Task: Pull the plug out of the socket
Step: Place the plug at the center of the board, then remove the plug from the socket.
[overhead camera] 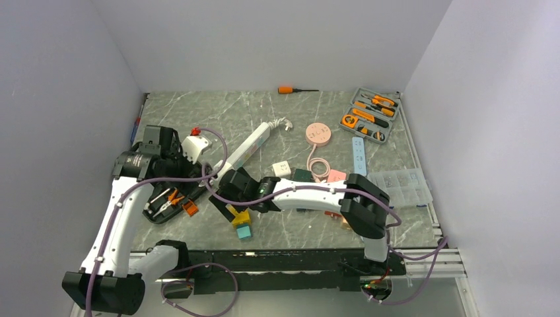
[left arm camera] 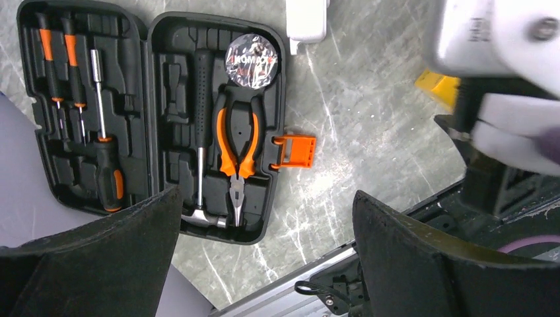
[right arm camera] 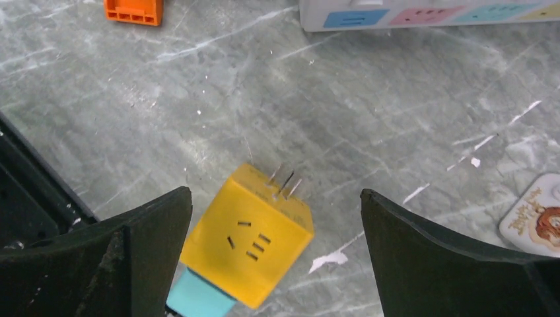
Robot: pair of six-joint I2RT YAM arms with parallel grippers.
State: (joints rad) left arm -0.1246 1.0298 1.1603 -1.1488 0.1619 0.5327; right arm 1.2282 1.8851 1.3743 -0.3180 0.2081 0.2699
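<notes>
The scene is closed in by three plain walls of a pale grey-lilac colour. The back wall [overhead camera: 277,39] fills the top of the frame, the left wall [overhead camera: 59,99] runs down the left side, and the right wall [overhead camera: 489,99] runs down the right side. Between them lies a table [overhead camera: 218,109] with a grey-green top like marble, crossed by thin white veins and small white marks. A silver metal rail [overhead camera: 436,265] follows its right edge and turns along the lower right of the frame. The light is soft and even, with only faint shadows on the table top.
</notes>
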